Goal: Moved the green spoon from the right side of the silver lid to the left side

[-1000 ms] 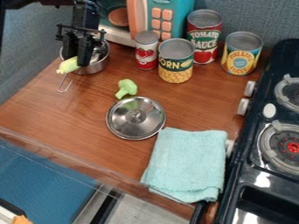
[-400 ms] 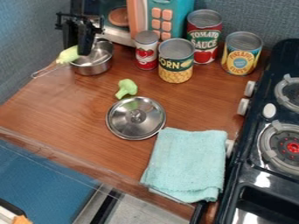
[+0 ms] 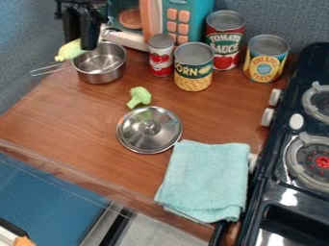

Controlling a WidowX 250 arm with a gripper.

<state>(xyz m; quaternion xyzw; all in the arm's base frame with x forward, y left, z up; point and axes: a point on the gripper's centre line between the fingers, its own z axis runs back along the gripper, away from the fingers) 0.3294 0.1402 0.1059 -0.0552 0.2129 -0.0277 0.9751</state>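
At the upper left hangs the gripper (image 3: 82,47), over the left rim of a small metal pot. It is shut on a pale yellow-green object (image 3: 69,50), whose free end points left above the pot's handle. Whether this object is a spoon I cannot tell. The silver lid (image 3: 149,129) lies mid-counter, well below and to the right of the gripper. A green broccoli piece (image 3: 139,97) rests just above the lid's upper edge, apart from the gripper.
The metal pot (image 3: 99,69) stands beneath the gripper, handle to the left. Several cans, including the corn can (image 3: 194,67), stand at the back by a toy microwave (image 3: 183,21). A light blue cloth (image 3: 206,180) lies right of the lid, beside the stove (image 3: 289,158).
The gripper and the pale green object have moved up and slightly left. The pot has shifted slightly right, and its handle has swung from pointing down to pointing left.
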